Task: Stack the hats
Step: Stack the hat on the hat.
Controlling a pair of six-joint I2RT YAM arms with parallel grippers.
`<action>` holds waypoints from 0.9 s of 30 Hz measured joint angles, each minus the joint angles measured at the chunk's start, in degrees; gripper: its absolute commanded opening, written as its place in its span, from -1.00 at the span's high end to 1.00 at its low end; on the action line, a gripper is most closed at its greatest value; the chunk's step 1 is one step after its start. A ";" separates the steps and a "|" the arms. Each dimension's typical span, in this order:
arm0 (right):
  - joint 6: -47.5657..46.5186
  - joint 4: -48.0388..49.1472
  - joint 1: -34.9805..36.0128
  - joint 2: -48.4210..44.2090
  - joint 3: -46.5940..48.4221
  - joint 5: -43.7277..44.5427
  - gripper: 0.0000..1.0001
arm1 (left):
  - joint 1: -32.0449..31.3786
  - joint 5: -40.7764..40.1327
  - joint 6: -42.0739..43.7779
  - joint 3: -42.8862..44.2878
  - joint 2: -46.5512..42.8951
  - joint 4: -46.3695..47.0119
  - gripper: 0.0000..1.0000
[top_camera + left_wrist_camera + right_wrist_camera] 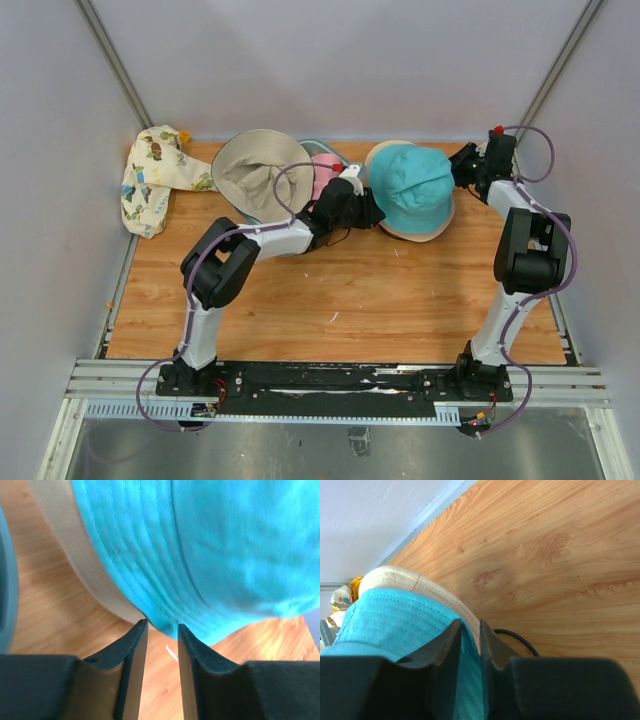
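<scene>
A teal hat lies crown up on a beige hat at the back right of the table. My right gripper is slightly open around their right brims; in the right wrist view its fingers straddle the teal fabric and the beige brim. My left gripper is at the teal hat's left edge, jaws a little apart, with the teal brim and beige brim just past the tips. A larger beige hat lies upturned at the back left beside a pink hat.
A cream cloth with cartoon prints lies at the far left corner. A blue-grey basket rim shows behind the pink hat and at the left edge of the left wrist view. A black cable lies by the right fingers. Walls enclose the table.
</scene>
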 measured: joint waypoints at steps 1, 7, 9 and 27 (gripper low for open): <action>0.04 -0.20 0.02 0.00 0.00 0.02 0.24 | -0.13 0.04 -0.24 -1.18 -0.87 0.13 0.13; -0.74 -1.03 0.02 -1.01 -0.76 1.11 -0.08 | -0.57 -0.48 -2.56 -7.74 -2.95 -4.13 -0.03; -0.59 -0.85 -0.02 -2.19 -1.81 1.51 -0.11 | -0.68 -1.25 -2.08 -8.57 -3.56 -4.59 -0.05; 3.43 2.71 -5.88 -21.16 -19.23 4.09 -0.26 | 1.14 -3.41 -2.36 -9.66 -18.34 -10.29 -0.22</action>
